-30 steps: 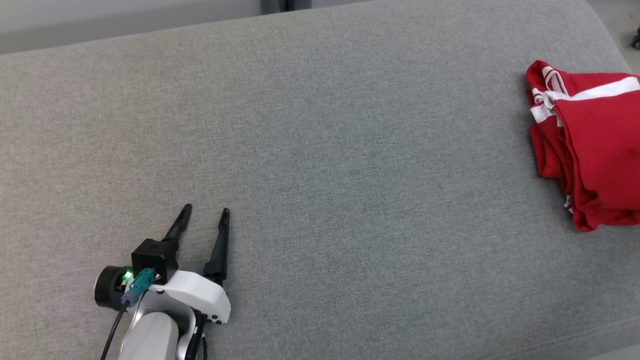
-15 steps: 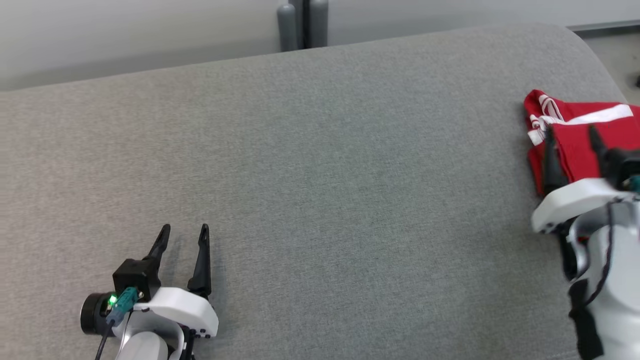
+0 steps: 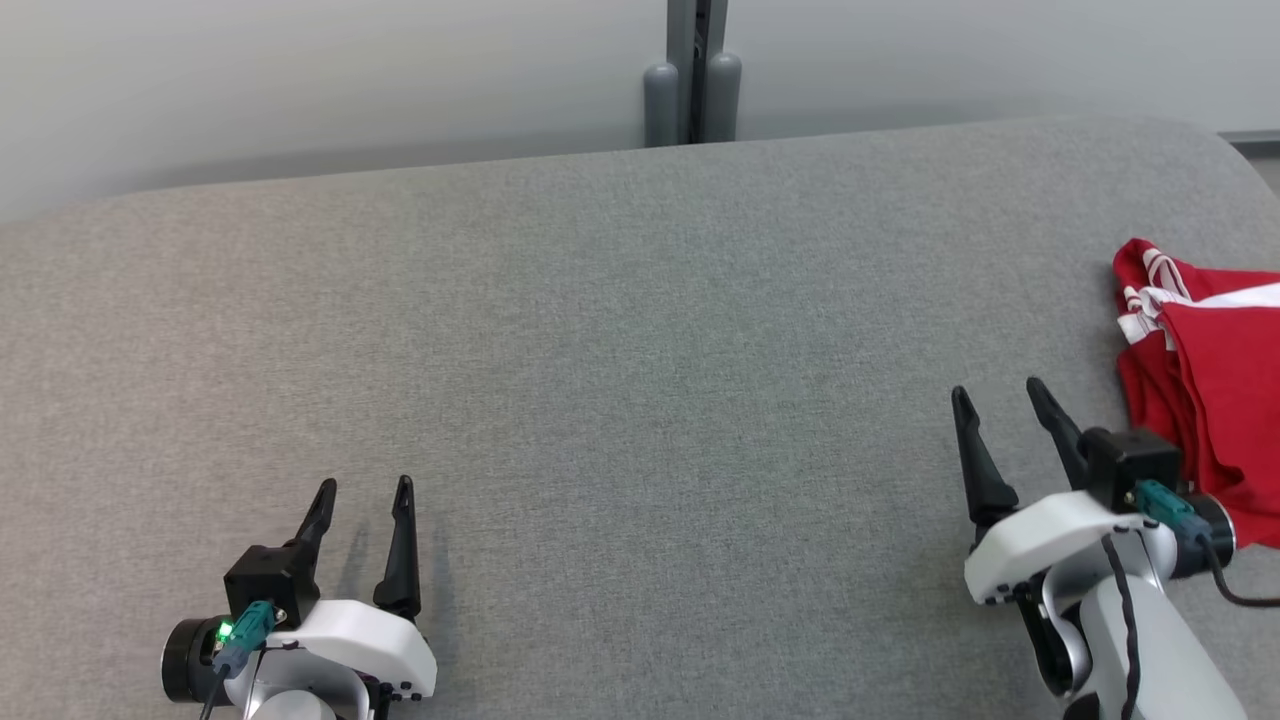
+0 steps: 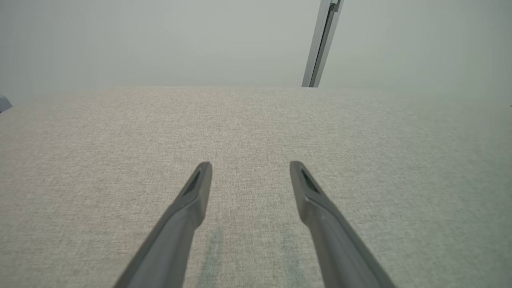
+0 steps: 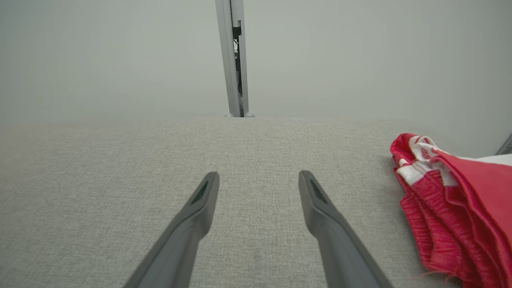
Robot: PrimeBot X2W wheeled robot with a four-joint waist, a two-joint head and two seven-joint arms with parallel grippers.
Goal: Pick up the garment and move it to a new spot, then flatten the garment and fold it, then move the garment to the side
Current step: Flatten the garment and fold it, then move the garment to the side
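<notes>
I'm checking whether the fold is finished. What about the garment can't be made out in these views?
- Head view: the garment runs off the right edge, so its full outline is cut off.
- Head view: the body of the right gripper covers the garment's near corner.
- Right wrist view: the garment runs off the right and bottom edges, and its layers bunch, so the number of folds is unclear.

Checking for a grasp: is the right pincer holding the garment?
No, the right pincer stands open over bare cushion, with the garment lying off to its right.
</notes>
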